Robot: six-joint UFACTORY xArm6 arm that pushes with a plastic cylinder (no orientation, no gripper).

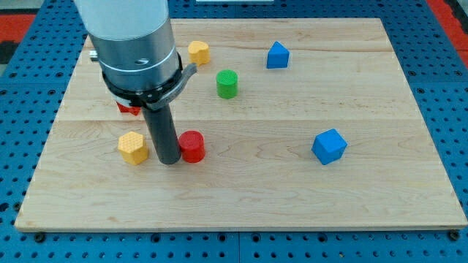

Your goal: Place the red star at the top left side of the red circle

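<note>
The red circle (193, 146) is a short red cylinder on the wooden board (292, 197), left of centre. My tip (169, 161) stands right beside it on its left, touching or nearly touching it. The red star (129, 109) is mostly hidden behind the arm; only a small red piece shows up and left of the rod. A yellow hexagon block (133, 147) lies just left of my tip.
A second yellow block (198, 52) lies near the top, beside the arm body. A green cylinder (227, 84) stands right of it. A blue block (277, 55) is at the top centre and a blue cube (328, 146) at the right.
</note>
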